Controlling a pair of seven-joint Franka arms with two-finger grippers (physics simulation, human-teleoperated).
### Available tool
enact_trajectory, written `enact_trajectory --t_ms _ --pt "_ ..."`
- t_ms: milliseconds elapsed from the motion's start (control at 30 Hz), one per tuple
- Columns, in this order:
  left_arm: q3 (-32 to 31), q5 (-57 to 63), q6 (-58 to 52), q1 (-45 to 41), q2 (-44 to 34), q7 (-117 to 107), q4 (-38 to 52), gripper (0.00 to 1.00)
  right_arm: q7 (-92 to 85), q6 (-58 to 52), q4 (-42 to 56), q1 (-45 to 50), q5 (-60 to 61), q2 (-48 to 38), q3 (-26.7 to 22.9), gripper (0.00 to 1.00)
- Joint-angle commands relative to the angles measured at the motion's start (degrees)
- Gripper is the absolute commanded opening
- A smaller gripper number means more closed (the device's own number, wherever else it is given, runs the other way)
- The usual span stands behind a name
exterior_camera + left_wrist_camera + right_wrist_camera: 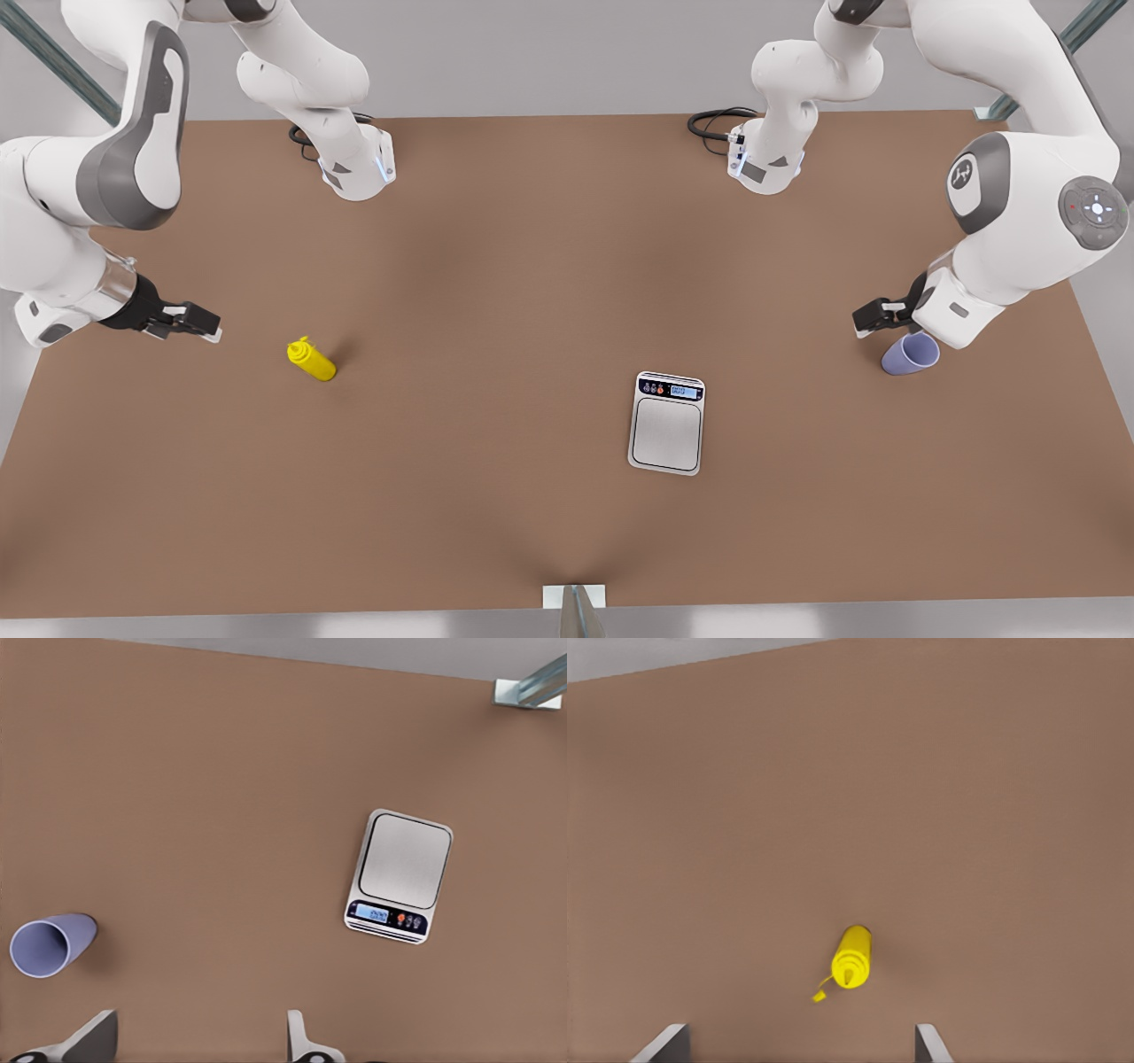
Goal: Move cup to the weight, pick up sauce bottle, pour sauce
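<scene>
The lavender cup point(910, 354) stands on the brown table at the front view's right, its open mouth showing point(51, 944). My left gripper point(873, 316) hovers just beside and above it, open, its fingertips point(93, 1041) spread wide with nothing between them. The silver-grey scale point(667, 424) lies flat right of centre, display end towards the back point(400, 874), apart from the cup. The yellow sauce bottle point(311, 360) stands at the front view's left point(852, 957). My right gripper point(199, 323) hangs open to the left of it, not touching.
Both arm bases point(359, 164) point(766, 159) stand at the table's back edge with black cables beside them. A small metal bracket point(574, 598) sits at the middle of the front edge. Bare table point(496, 354) lies between bottle and scale.
</scene>
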Motion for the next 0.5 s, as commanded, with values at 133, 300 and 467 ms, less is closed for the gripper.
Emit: enact_trajectory --t_ms 133,300,467 --pt "4.0 0.7 3.1 3.3 1.2 0.8 -7.5 1.00 -0.1 0.0 0.0 -0.3 0.0 0.1 0.0 1.00" --pt "7.5 0.4 14.5 14.9 5.4 22.0 -18.1 1.00 0.0 -0.1 -0.1 -0.3 0.1 0.1 0.0 1.00" --pt "8.5 0.5 25.0 17.5 9.4 26.3 -22.8 1.00 -0.2 0.4 4.0 -0.3 0.1 3.3 0.1 1.00"
